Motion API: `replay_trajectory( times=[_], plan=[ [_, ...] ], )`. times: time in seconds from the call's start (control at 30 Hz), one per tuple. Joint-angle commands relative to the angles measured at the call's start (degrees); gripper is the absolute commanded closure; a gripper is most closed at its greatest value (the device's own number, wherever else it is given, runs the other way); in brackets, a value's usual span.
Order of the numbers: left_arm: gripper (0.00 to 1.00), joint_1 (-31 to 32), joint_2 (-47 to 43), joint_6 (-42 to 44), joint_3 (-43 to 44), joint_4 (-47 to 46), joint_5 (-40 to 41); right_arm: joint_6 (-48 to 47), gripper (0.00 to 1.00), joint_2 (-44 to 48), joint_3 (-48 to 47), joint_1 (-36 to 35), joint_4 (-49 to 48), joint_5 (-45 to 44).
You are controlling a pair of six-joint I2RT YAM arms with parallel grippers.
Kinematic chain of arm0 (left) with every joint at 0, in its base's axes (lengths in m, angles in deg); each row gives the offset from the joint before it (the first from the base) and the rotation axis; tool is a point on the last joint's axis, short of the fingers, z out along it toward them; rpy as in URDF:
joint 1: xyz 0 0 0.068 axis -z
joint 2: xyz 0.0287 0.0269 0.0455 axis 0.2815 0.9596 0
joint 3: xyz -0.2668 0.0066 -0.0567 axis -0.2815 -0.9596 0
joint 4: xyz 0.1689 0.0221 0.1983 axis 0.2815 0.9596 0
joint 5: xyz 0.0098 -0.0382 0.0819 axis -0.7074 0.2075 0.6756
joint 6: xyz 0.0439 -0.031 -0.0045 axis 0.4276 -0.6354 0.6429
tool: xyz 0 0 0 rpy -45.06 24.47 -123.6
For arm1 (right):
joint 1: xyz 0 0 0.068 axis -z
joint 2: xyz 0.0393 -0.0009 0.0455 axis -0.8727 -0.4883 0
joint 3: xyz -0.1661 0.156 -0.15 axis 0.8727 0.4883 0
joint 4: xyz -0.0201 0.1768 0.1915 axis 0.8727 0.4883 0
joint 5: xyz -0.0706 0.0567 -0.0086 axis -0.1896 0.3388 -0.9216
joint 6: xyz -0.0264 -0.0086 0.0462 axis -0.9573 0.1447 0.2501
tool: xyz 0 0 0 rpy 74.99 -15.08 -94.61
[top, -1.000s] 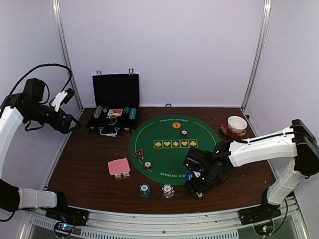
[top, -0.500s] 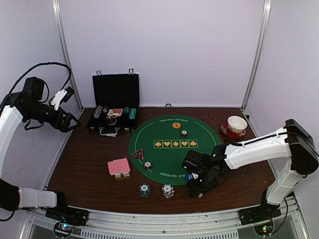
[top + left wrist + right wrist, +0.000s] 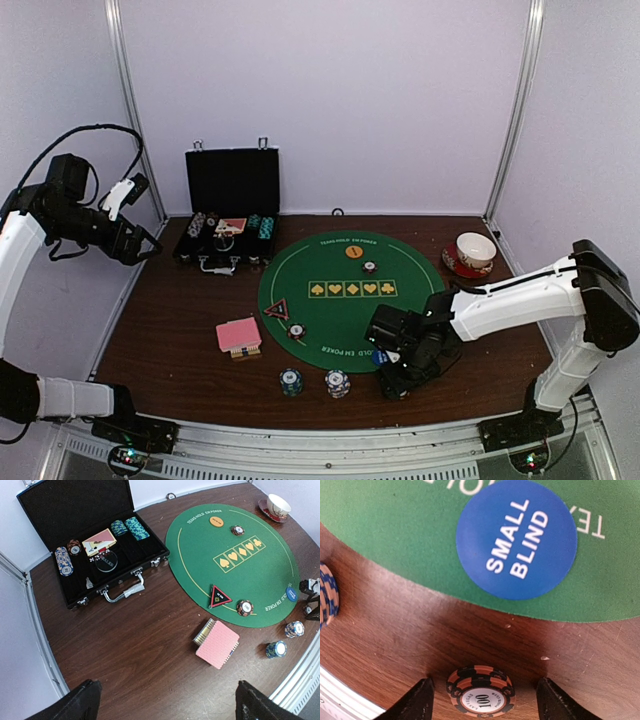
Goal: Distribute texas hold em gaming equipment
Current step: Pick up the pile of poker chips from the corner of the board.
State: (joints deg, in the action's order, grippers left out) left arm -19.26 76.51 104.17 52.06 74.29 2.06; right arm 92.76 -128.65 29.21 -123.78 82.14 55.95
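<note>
Your right gripper (image 3: 483, 705) is the near one: its fingers (image 3: 415, 702) stand open on each side of the orange-and-black 100 chip (image 3: 481, 691), not touching it, and the chip lies flat on the wooden table (image 3: 395, 630), just off the green mat (image 3: 395, 520) by the blue SMALL BLIND disc (image 3: 516, 539).

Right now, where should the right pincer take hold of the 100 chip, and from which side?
Grip the 100 chip by its striped rim, on two opposite edges, coming down from above. It lies flat on the wood beside the mat, so only the rim offers a hold. The right pincer stands open, straddling it.
</note>
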Motion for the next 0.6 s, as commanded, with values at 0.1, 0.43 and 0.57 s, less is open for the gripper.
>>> replay_trajectory(
  times=[0.1, 0.43, 0.57],
  plan=[
    [0.02, -0.3, -0.5, 0.4, 1.5, 0.2, -0.4, 0.8, 0.43, 0.8, -0.3, -1.3, 2.8, 0.3],
    [0.02, -0.3, -0.2, 0.4, 1.5, 0.3, -0.7, -0.8, 0.71, 2.6, -6.1, -1.1, 9.5, -3.5],
    [0.02, -0.3, -0.3, 0.4, 1.6, 0.3, -0.7, -2.6, 0.73, 4.0, -9.7, 0.4, 13.6, -4.8]
  ],
)
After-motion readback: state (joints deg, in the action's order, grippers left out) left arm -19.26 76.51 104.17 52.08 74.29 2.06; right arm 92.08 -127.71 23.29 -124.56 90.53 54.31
